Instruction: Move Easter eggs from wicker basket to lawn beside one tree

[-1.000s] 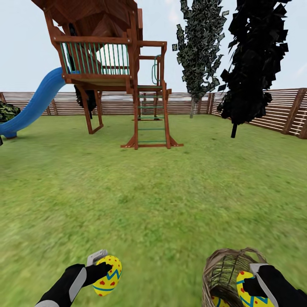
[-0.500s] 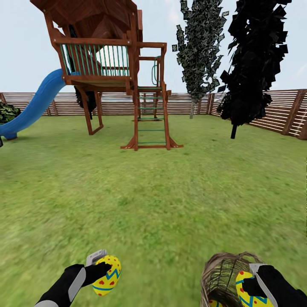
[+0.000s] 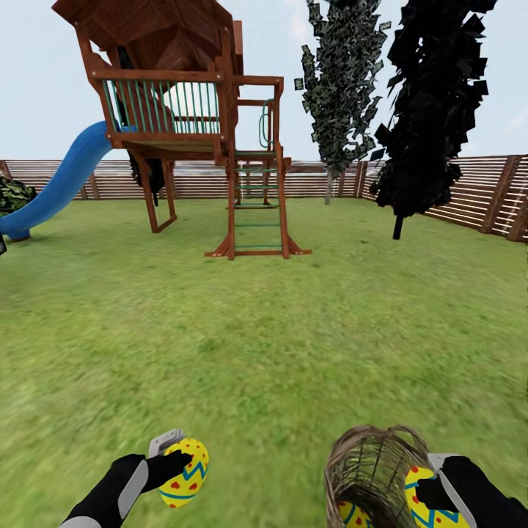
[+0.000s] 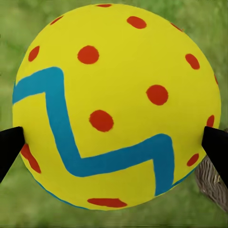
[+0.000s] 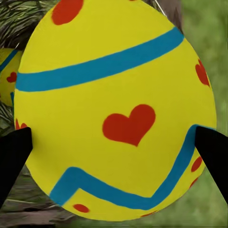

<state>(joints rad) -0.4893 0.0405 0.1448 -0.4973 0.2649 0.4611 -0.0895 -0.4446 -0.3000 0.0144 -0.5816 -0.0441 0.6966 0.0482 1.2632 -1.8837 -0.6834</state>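
Observation:
My left gripper is shut on one Easter egg, yellow with a blue zigzag and red spots, held low over the lawn. In the left wrist view that egg sits between black fingertips. My right gripper is shut on a second egg at the right rim of the wicker basket. A third egg lies inside the basket, also seen as an egg behind the held egg. Two trees are in view.
A wooden play tower with a blue slide stands ahead. A narrow columnar tree and an almost black tree rise at the back right. A slat fence rings the grass.
The whole view has shifted a little. The basket now lies further left in the picture, more apart from my right gripper. Both grippers keep hold of their eggs.

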